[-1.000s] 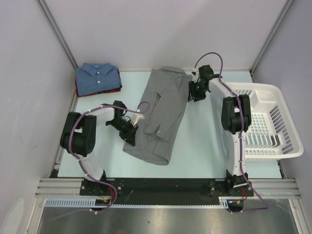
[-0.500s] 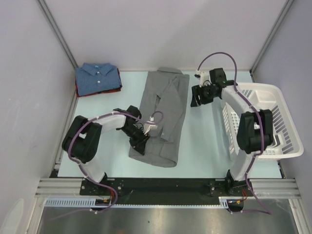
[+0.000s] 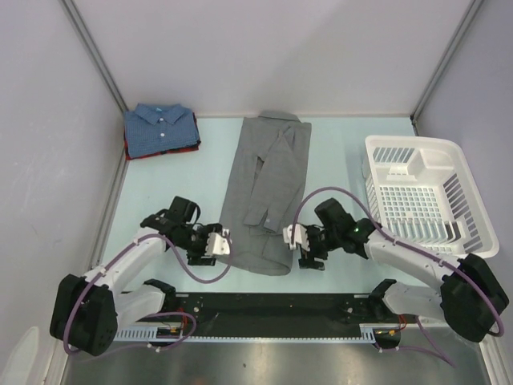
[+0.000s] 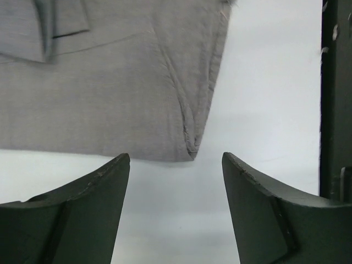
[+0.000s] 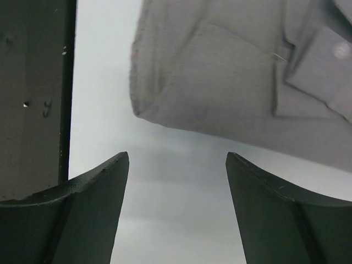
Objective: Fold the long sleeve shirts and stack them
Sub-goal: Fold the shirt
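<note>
The mid-grey long sleeve shirt [image 3: 267,192] lies flat in the middle of the table, folded into a long narrow strip with its collar at the far end. My left gripper [image 3: 216,242] is open just left of its near hem; the hem corner [image 4: 192,153] lies just beyond my empty left gripper [image 4: 175,157]. My right gripper [image 3: 299,241] is open just right of the same hem. In the right wrist view the shirt's other corner [image 5: 144,110] lies ahead of my right gripper [image 5: 176,155]. A folded blue shirt [image 3: 160,128] sits on a dark red one [image 3: 172,151] at the far left.
A white slatted basket [image 3: 417,200] stands at the right side. The black mounting rail [image 3: 264,309] runs along the near edge. Grey walls and metal posts enclose the table on the left, back and right.
The right arm has swung from beside the collar to the near hem, where the left arm already was, one at each corner. Both grippers have opened wider. The grey shirt now lies straighter and narrower.
</note>
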